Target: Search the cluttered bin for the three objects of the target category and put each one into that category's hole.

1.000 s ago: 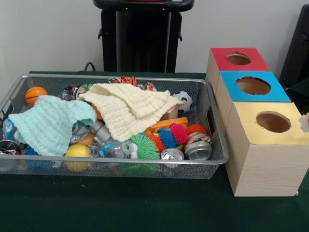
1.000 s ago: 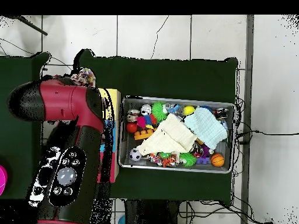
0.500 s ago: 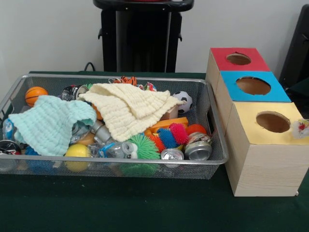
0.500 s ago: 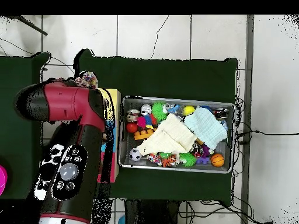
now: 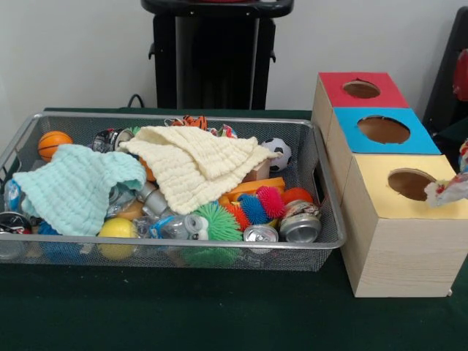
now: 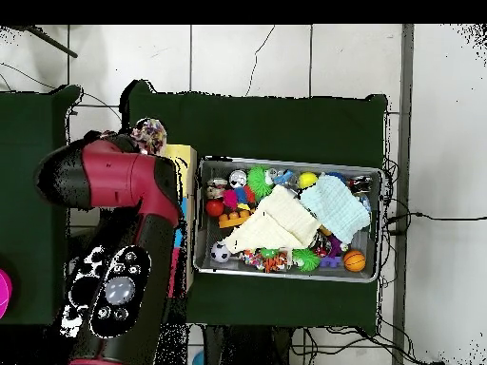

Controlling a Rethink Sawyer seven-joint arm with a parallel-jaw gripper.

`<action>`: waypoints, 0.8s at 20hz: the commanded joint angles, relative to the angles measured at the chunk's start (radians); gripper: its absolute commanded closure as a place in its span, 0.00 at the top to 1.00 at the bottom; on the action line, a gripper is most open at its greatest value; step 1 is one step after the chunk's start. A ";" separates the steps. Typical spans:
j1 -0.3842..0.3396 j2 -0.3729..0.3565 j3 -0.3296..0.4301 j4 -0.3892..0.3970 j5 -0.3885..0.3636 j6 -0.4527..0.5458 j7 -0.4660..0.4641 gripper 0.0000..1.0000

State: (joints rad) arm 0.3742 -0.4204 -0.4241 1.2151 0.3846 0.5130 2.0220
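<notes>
A wad of clear confetti-print plastic film (image 5: 447, 189) hangs in the air at the right edge of the front view, just right of the round hole (image 5: 411, 184) in the yellow-topped wooden box (image 5: 398, 245). My gripper (image 6: 143, 141) is shut on it; in the front view the gripper is almost wholly past the right edge. The wad also shows in the overhead view (image 6: 147, 132) at the tip of the red arm (image 6: 119, 228), beside the yellow box top (image 6: 181, 156). The wire mesh bin (image 5: 175, 243) sits left of the boxes. No other wad shows clearly in it.
The blue-topped box (image 5: 383, 129) and the red-topped box (image 5: 361, 89) stand behind the yellow one. In the bin lie a cream cloth (image 5: 194, 161), a mint cloth (image 5: 73, 186), silver cans (image 5: 300, 227), spiky balls (image 5: 216, 219) and small toy balls. The black pedestal (image 5: 216, 51) stands behind.
The wad has moved left from the picture's right edge toward the yellow box's hole. In the overhead view the arm has swung toward the boxes.
</notes>
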 commanded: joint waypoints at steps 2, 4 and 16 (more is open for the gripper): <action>-0.088 -0.069 0.148 0.255 -0.055 -0.103 0.063 0.00; -0.103 -0.083 0.153 0.276 -0.062 -0.107 0.047 0.00; -0.108 -0.092 0.144 0.292 -0.120 -0.111 0.072 0.00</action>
State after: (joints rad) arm 0.2754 -0.5188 -0.3920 1.4016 0.3158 0.4100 2.0220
